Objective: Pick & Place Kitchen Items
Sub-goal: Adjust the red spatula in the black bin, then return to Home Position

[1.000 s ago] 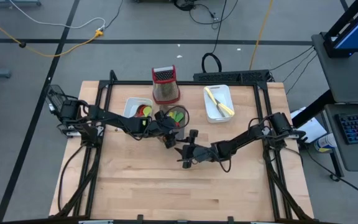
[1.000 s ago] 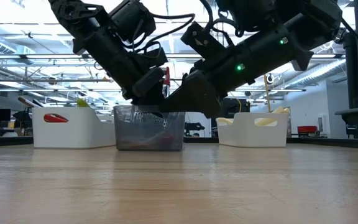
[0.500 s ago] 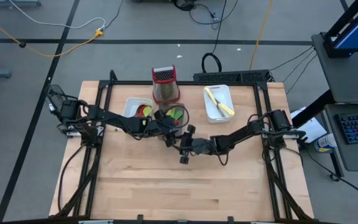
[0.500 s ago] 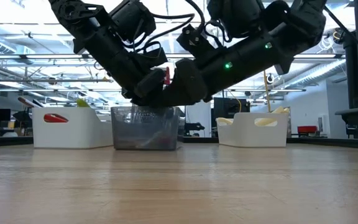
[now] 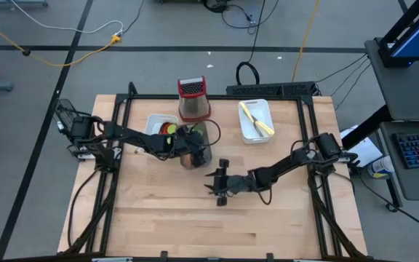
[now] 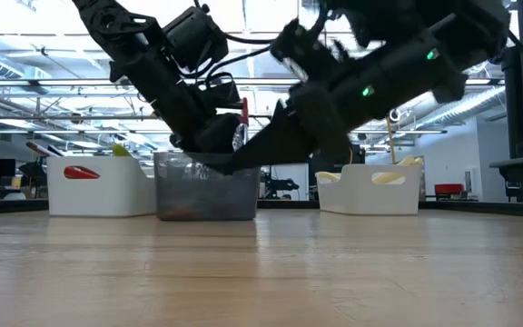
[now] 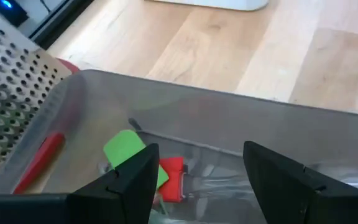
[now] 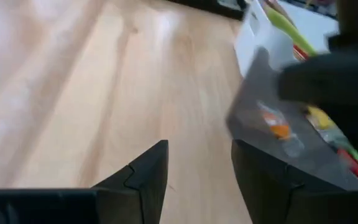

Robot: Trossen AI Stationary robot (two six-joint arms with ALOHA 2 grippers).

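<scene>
A grey see-through bin stands mid-table and holds utensils: a green spatula, a red one, and orange and yellow ones seen through its wall. My left gripper stands open in the bin's mouth, slanting down from the table's left. My right gripper is open over bare wood, nearer the front edge than the bin, with nothing between its fingers. My left gripper reaches into the grey bin past its near rim, both fingers above the utensils. Whether a finger touches the bin's wall or a utensil I cannot tell.
A red-topped metal grater stands just behind the bin. A white tray with red and yellow utensils sits to its left. Another white tray with yellow utensils sits at the back right. Open wood lies toward the near edge.
My right gripper went toward the grey bin, then drew back toward the table's near edge, staying open. The bin has slid a little toward the table's left, still standing on its base.
</scene>
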